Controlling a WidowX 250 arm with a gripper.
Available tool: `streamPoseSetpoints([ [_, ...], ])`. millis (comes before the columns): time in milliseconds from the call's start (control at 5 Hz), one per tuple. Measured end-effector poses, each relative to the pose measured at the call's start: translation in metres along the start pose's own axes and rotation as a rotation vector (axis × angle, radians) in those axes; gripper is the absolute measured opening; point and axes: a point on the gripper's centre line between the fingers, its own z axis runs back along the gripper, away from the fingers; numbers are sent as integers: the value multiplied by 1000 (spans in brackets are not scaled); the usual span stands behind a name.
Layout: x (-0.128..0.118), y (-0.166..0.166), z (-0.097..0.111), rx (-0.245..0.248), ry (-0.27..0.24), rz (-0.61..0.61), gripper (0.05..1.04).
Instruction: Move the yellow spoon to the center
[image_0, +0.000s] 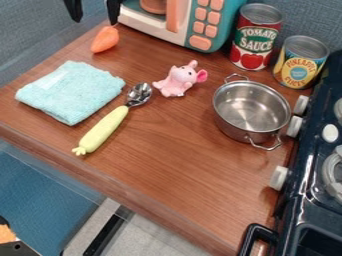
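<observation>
On the tabletop (180, 170): one spoon (103, 131), two cans (256, 42), one pot (250, 107), one cloth (70, 92), one pink toy (179, 80). Spoon's yellow-handled, shiny metal bowl. Gripper (93, 11) at top edge, spread wide, empty.

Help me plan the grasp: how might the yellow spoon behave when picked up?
The spoon looks stiff, though its thick, rounded handle might roll slightly. Its metal bowl could dip if the handle is gripped at its far end.

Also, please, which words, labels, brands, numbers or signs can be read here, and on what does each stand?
"TOMATO SAUCE": on the red-and-green metal can.
"PINEAPPLE": on the yellow-and-blue metal can; the word below it is too blurred to be sure.
Orange buttons of the teal toy microwave: no readable number or sign.
No brand can be read.
</observation>
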Motion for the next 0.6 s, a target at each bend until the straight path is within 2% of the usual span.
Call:
streamPoseSetpoints([
  [200, -7, 0, -15, 0, 41, 0, 1000],
  [400, -19, -10, -18, -21, 61, -8, 1000],
  [600, -25, -15, 4, -30, 18, -9, 1000],
])
